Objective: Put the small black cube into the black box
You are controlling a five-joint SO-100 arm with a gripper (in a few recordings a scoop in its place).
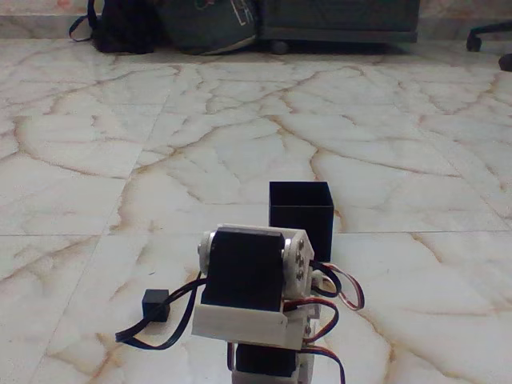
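The small black cube rests on the marble floor at the lower left of the fixed view. The black box stands upright on the floor near the middle, its open top facing up, a little behind and right of the arm. The arm's white and black servo body rises from the bottom edge between cube and box, with black and red wires looping beside it. Its fingers are out of view, so I cannot tell how they stand.
Veined marble floor tiles stretch back with open room on all sides. Dark bags and a dark cabinet base sit along the far wall. A chair's wheeled foot shows at the top right.
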